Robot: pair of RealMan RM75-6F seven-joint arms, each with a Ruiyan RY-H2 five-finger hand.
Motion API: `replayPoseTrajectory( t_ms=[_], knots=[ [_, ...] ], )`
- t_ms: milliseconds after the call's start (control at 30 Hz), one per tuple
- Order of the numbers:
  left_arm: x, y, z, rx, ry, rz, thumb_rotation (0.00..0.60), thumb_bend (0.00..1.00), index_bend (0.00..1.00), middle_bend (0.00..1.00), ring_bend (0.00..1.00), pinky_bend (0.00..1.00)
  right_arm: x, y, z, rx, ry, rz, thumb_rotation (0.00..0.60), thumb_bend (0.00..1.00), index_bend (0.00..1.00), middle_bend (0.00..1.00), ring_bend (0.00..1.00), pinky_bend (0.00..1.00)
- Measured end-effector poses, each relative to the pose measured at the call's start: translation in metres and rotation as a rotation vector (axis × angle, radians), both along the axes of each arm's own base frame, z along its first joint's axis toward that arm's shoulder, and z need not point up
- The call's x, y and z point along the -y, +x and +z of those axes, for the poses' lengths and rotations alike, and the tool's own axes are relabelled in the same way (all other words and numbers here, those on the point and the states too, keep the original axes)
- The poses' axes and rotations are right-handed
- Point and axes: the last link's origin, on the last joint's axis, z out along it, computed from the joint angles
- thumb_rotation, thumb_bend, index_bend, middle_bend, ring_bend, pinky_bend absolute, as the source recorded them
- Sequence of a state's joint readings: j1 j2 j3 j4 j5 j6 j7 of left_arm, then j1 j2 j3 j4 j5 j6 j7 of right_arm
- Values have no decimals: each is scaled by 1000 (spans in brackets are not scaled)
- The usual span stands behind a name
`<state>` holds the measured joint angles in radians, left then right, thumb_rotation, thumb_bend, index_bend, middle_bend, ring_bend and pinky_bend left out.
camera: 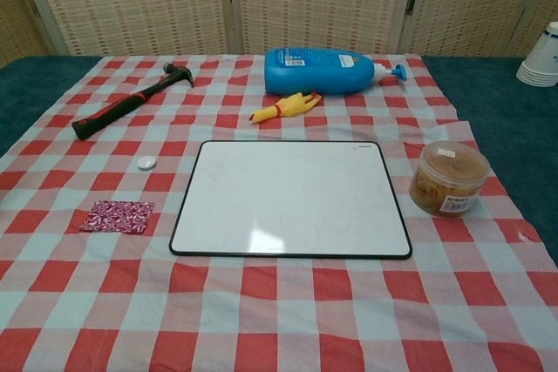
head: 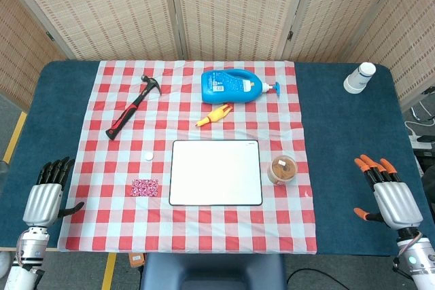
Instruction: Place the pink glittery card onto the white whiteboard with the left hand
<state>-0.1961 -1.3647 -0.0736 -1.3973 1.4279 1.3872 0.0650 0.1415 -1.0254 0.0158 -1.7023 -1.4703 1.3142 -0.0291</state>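
The pink glittery card (head: 144, 187) (camera: 118, 216) lies flat on the checked cloth, just left of the white whiteboard (head: 215, 172) (camera: 291, 197). The whiteboard has a black rim and a bare surface. My left hand (head: 47, 193) hovers near the table's front left corner, fingers apart and holding nothing, well left of the card. My right hand (head: 389, 191) hovers at the front right, with orange fingertips, fingers spread and holding nothing. The chest view shows neither hand.
A hammer (head: 131, 107) lies at the back left and a small white cap (head: 148, 156) sits above the card. A blue bottle (head: 234, 85) and yellow toy chicken (head: 213, 115) lie behind the whiteboard. A round clear tub (head: 283, 169) stands right of it. White cups (head: 359, 77) stand at the back right.
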Motion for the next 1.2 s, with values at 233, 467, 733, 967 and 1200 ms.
replayPoseTrajectory(
  t_ms=[233,467,733,967,1200],
  knots=[
    [0,6,-3,7,-2,-19,600,147,0,0,0,0,-2,1,0,0,2,7,600,40,0,0,0,0],
    [0,13,3,-5,10,-37,600,144,0,0,0,0,-2,2,1,7,-5,15,600,40,0,0,0,0],
    [-2,14,5,-9,12,-34,600,146,0,0,0,0,-1,0,3,9,-7,3,600,40,0,0,0,0],
    [-1,17,2,-25,-10,-60,600,147,0,0,0,0,-1,1,0,1,4,8,600,40,0,0,0,0],
    [-1,28,6,-24,-6,-90,600,151,0,0,59,197,-2,2,-2,0,12,12,600,40,0,0,0,0]
  ],
)
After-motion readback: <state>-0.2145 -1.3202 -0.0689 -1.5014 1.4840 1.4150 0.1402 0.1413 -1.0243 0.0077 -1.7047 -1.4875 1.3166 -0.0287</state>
